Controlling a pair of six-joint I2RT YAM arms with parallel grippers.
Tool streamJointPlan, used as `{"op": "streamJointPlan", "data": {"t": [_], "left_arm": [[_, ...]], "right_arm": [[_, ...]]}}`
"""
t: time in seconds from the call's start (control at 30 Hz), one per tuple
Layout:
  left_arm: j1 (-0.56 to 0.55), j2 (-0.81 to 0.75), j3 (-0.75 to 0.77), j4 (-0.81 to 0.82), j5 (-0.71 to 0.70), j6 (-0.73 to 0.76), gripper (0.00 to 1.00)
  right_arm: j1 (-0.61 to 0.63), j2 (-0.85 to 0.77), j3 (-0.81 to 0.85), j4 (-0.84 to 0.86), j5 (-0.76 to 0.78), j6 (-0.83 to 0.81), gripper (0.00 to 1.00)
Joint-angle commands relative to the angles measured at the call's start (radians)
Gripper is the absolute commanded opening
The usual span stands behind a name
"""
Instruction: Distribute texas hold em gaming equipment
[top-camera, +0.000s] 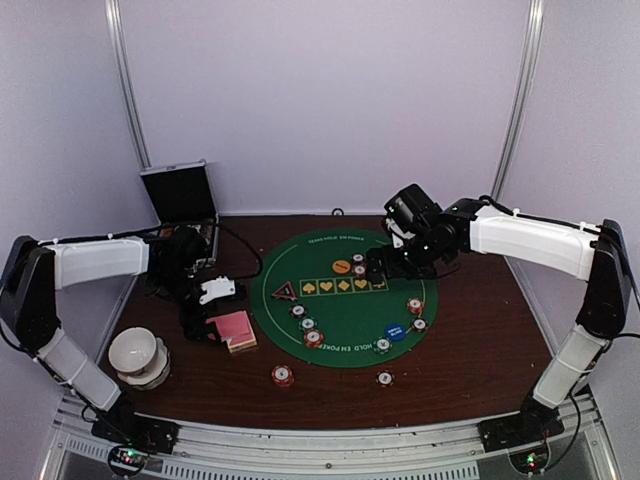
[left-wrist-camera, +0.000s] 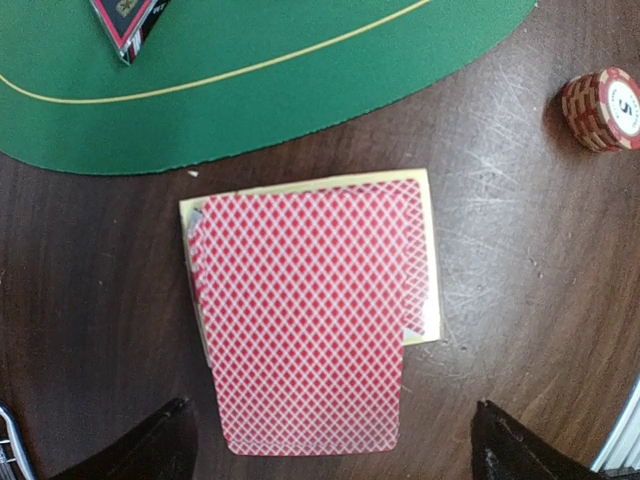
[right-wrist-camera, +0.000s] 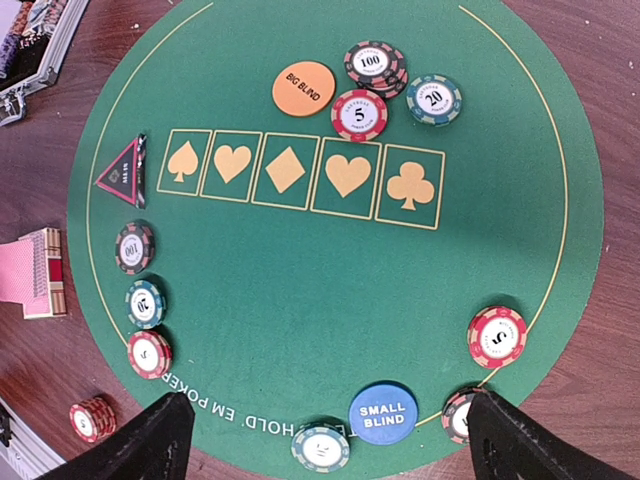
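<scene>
The left hand (top-camera: 207, 325) sits low over the tabletop (top-camera: 470, 350) in the top external view. It is just left of the pink-backed cards (top-camera: 233, 328), which lie off the green mat (top-camera: 345, 305), beside its left edge. The right hand (top-camera: 385, 268) is over the far right part of the mat, next to the orange disc (top-camera: 341, 267). The blue disc (top-camera: 396, 331) lies at the near right rim. Striped chips (top-camera: 308, 324) ring the mat, and two more lie on bare wood near the front. A white bowl (top-camera: 137, 352) and an open black case (top-camera: 180, 195) stand at the left.

In the left wrist view, I read the left hand as spread wide. One of its fingers (left-wrist-camera: 160, 445) stands on each side of the cards, and neither touches them. The top card overhangs the pile toward the camera. A red chip stack (left-wrist-camera: 603, 108) stands well apart.

In the right wrist view, I read the right hand as spread and empty. The blue disc, marked SMALL BLIND, lies between its fingers (right-wrist-camera: 150, 440) on the mat's rim. The orange disc, marked BIG BLIND, lies at the far side beside chips marked 100, 5 and 20.
</scene>
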Motion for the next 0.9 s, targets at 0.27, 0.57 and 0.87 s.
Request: {"op": "streamJointPlan", "data": {"t": [0.27,0.57,0.87], "left_arm": [[-0.006,0.039,-0.026,0.031,0.013,0.014,0.98],[-0.006,0.064,-0.044,0.071,0.001,0.011,0.98],[-0.009,0.080,-0.050,0.098,-0.015,0.021,0.98]], "right_arm": [[0.013,-0.021,0.013,0.008,-0.001,0.004,1.00],[0.015,-0.023,0.012,0.009,-0.006,0.008,0.99],[0.016,-0.028,0.003,0.014,-0.014,0.009,0.99]]}}
